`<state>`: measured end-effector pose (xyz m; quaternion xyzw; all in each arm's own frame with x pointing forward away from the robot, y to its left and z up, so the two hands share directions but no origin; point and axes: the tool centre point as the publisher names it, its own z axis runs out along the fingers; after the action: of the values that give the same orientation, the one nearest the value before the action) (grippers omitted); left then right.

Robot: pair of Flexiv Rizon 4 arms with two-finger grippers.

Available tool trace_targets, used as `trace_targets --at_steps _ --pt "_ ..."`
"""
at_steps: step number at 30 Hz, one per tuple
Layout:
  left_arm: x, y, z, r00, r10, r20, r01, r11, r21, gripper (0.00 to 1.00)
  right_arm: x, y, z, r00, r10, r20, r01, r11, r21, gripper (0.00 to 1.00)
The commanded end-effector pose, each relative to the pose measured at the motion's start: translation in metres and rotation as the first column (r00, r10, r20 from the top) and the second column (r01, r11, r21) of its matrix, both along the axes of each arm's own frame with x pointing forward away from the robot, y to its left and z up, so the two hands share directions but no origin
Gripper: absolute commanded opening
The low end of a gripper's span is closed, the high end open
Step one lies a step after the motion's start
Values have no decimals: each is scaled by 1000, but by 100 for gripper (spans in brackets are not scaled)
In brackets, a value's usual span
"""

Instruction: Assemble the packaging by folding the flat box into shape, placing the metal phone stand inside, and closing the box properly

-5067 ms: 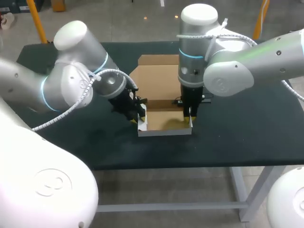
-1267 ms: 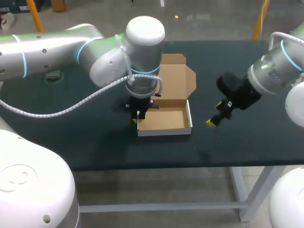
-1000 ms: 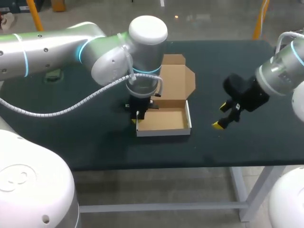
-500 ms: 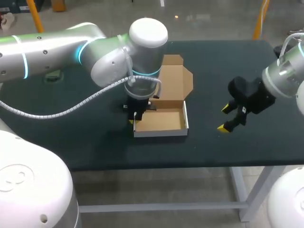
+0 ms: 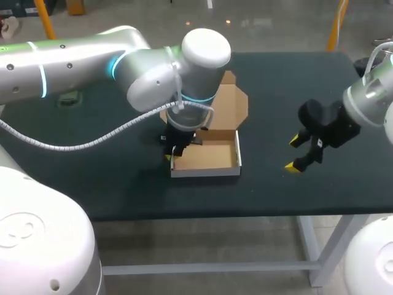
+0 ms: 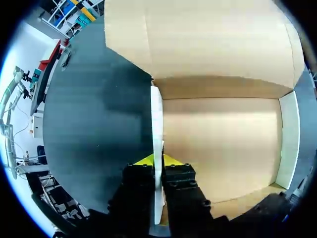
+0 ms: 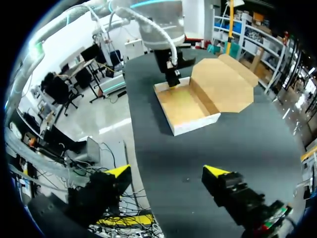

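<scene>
A: Straight to the left gripper (image 6: 157,161): yellow tips pressed against the cardboard box's (image 5: 209,153) side wall (image 6: 157,119), one finger inside the tray, one outside. That's a proper pinch.

B: And a sensible one, I'd say. Gripped low on the wall, it likely pins the tray to the table (image 5: 92,141) and holds that fold upright.

A: Moving outward, the box sits mid-table, folded into a shallow tray, its lid (image 5: 228,106) open and leaning back on the far side.

B: Which leaves the mouth free for loading. The floor inside looks bare, though. No metal phone stand in there; it's on the table at the back left, behind the left arm.

A: And the right gripper (image 5: 298,153)?

B: Fingers spread wide, holding nothing, over bare table well to the right of the box. My guess is it's clear of the box so it can fetch the stand.
</scene>
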<state>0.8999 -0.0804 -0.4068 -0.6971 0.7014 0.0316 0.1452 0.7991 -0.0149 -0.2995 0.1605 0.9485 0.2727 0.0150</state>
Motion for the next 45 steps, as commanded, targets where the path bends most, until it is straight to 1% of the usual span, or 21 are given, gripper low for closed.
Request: trace_targets --at_steps 1,3,4,6,7,10,12,13,15,16,17,19,21,22,24,25,29,35,41,45 --pt "0 -3 -6 1000 13 17 -15 996 92 0 -2 -2 2 1000 6 1 -6 1000 1 100" --pt "0 -2 -6 999 22 27 -25 993 119 0 -2 -1 2 1000 7 3 -7 1000 -1 100" --pt "0 -1 -6 999 21 25 -24 993 114 0 -2 -1 2 1000 7 4 -7 1000 -1 100" --pt "0 -1 -6 999 24 31 -28 991 129 0 -3 -1 2 1000 7 4 -7 1000 -1 100" --pt "0 -1 -6 999 22 28 -25 992 120 0 -3 -1 2 1000 6 4 -6 1000 -1 100" --pt "0 0 -4 1000 15 18 -16 998 63 0 -3 -1 2 1000 3 4 -3 1000 -1 100" --pt "-2 1 -2 1000 9 17 -10 1000 11 0 -3 -1 2 1000 2 2 -2 1000 0 100" --pt "-2 1 -1 1000 7 15 -7 1000 -1 0 -3 -1 2 1000 2 3 -2 1000 -1 100" --pt "-3 2 0 1000 2 8 -2 998 -55 0 -4 -1 2 1000 1 3 -1 1000 -2 100" --pt "-3 2 1 1000 1 5 -1 997 -71 0 -3 -1 2 1000 1 3 -1 1000 -2 100" --pt "-4 2 1 1000 1 8 -1 997 -77 0 -3 -1 2 1000 0 3 0 1000 -3 100" --pt "-5 2 2 1000 -7 -1 7 993 -114 0 -3 -1 3 1000 1 3 -1 1000 -3 100" --pt "-5 3 2 1000 -8 -5 7 991 -131 0 -3 -1 3 1000 1 4 -1 1000 -4 100" --pt "-6 3 2 1000 -12 -13 9 987 -163 0 -3 -1 3 1000 0 3 0 1000 -4 100" --pt "-6 3 3 1000 -12 -12 10 985 -172 0 -3 0 3 1000 -1 3 1 1000 -5 100" --pt "-7 3 3 1000 -16 -14 14 982 -190 0 -3 0 3 1000 -1 3 1 1000 -5 100" --pt "-10 1 6 999 -36 -12 33 973 -228 0 -3 0 2 1000 1 3 -1 1000 -5 100" --pt "-11 0 6 999 -36 -14 31 967 -252 0 -3 0 2 1000 -2 1 2 1000 -5 100" --pt "-12 0 4 1000 11 -6 -13 962 -272 0 -2 -1 2 1000 -5 2 5 1000 -3 100" --pt "-12 -3 2 1000 25 0 -24 968 -250 0 -2 -2 1 1000 -7 1 7 1000 -2 100"
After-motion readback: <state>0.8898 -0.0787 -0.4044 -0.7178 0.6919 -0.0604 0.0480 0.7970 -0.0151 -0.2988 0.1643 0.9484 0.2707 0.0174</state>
